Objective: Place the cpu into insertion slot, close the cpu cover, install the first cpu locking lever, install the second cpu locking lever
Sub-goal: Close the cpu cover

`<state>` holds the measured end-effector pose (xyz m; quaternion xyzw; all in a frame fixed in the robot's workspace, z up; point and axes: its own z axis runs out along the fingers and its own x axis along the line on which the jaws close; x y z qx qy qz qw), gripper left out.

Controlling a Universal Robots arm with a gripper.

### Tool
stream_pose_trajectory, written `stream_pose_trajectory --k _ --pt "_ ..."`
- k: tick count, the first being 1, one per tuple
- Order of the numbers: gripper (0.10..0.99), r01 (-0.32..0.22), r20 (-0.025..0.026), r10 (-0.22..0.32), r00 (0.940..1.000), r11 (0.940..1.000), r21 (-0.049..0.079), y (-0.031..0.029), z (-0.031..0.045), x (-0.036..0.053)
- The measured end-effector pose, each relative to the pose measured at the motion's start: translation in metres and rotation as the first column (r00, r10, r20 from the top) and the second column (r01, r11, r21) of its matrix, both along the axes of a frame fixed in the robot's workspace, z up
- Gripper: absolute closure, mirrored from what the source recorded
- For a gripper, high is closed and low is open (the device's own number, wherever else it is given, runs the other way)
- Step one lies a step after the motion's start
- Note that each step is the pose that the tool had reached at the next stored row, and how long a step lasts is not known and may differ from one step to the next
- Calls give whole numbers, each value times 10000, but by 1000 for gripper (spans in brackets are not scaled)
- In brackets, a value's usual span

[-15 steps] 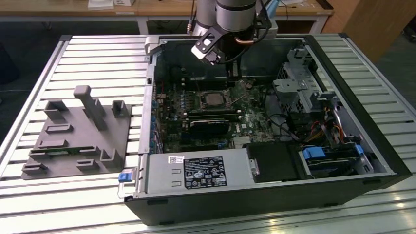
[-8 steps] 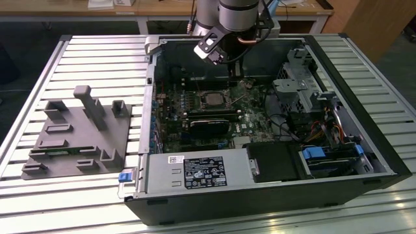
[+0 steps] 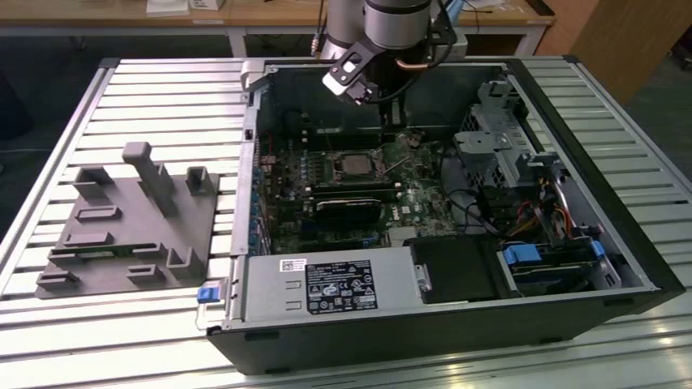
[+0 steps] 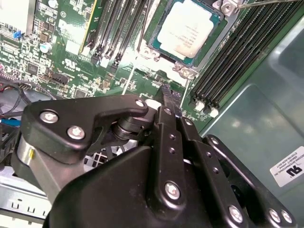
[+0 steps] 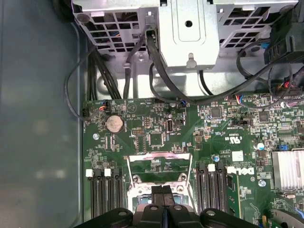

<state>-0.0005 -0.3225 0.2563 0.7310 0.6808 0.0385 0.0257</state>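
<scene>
The cpu, a flat square chip with a pale silvery top, lies in the insertion slot on the green motherboard inside the open computer case. A silver frame with a square window, the cpu cover, stands at the slot; I cannot tell whether it lies flat or is raised. A thin metal lever sticks out past one corner of the slot. My gripper hangs just above the board beside the slot, toward the case's far wall. Its black fingers are pressed together with nothing between them.
Long black memory slots flank the socket on both sides. A metal drive cage with black cables stands at the exterior view's right of the board. The power supply fills the case front. A grey fixture sits on the table at the exterior view's left.
</scene>
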Motion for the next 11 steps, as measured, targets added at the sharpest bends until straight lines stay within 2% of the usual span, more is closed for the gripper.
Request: stream_pose_trajectory --k 11 --pt "980 1 -2 -1 10000 10000 -4 0 1 73"
